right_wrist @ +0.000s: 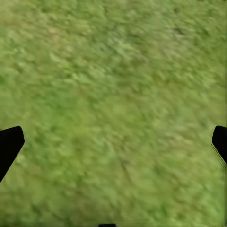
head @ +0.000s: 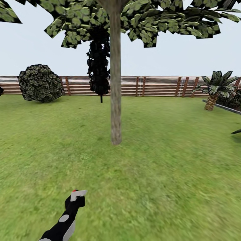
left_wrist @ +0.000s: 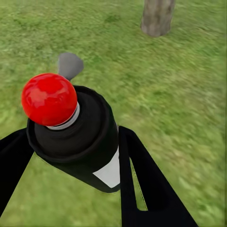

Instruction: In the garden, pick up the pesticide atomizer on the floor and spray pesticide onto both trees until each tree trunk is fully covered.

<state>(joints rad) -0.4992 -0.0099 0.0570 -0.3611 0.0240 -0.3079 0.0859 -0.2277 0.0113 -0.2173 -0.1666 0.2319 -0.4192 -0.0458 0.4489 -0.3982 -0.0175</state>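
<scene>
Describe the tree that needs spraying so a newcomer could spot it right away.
Start at the slat fence across the lawn, then come forward to mid-grass. The tree has a thick bare grey-brown trunk under flat blocky leaves, unlike the dark narrow cypress and the round bush by the fence.

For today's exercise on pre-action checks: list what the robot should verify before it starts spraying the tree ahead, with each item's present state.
1. Pesticide atomizer gripped by left gripper: ok.
2. Tree trunk ahead, in view: ok.
3. Lawn between robot and trunk unobstructed: ok.
4. Nozzle aimed at trunk: cannot tell.
5. Pesticide already on trunk: none visible, ok.
6. Right gripper open, nothing held: ok.
</scene>
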